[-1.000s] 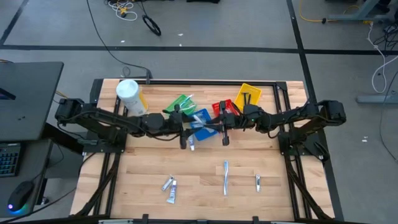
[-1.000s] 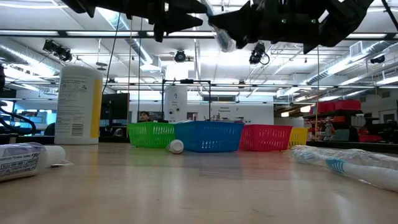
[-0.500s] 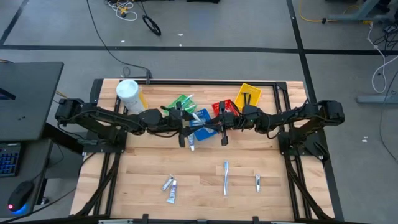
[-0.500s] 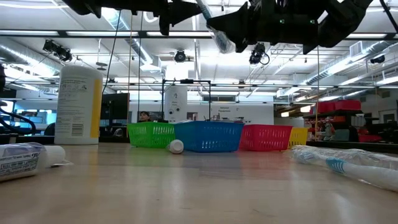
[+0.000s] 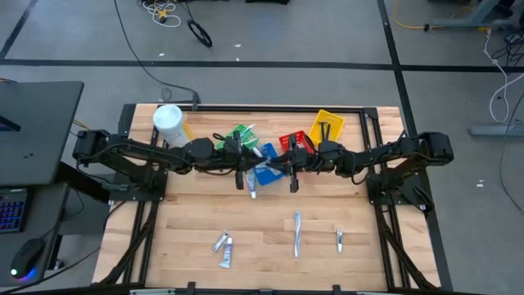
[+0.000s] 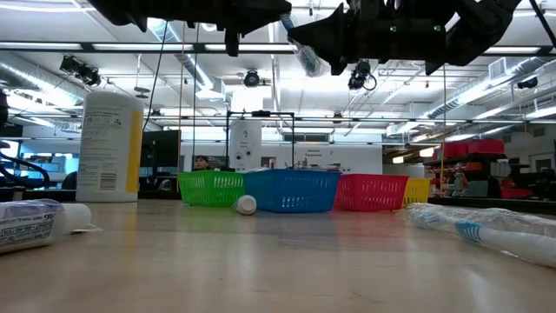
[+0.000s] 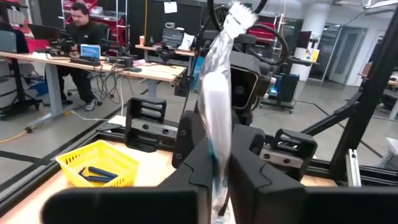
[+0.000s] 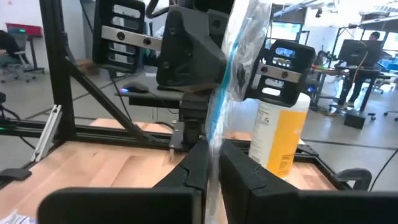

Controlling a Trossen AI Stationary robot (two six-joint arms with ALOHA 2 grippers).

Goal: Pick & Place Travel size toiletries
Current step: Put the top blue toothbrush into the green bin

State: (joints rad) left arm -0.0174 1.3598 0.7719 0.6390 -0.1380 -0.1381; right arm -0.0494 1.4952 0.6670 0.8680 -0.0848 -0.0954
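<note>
wrapped toothbrush [image 7: 214, 112], both jaws clamping it

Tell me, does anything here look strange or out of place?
Yes. Both grippers, left gripper and right gripper, pinch the same wrapped toothbrush in mid-air above the baskets. A small white item also lies on the table outside the blue basket.

Between my matt black plastic fingers [image 7: 208, 163] sits a toothbrush [image 7: 214, 93] in glossy, crinkled clear wrap (the same shiny film shows in my other claw's view), above a smooth pale wood table [image 5: 270, 221] with coloured plastic mesh baskets [image 6: 291, 190].
</note>
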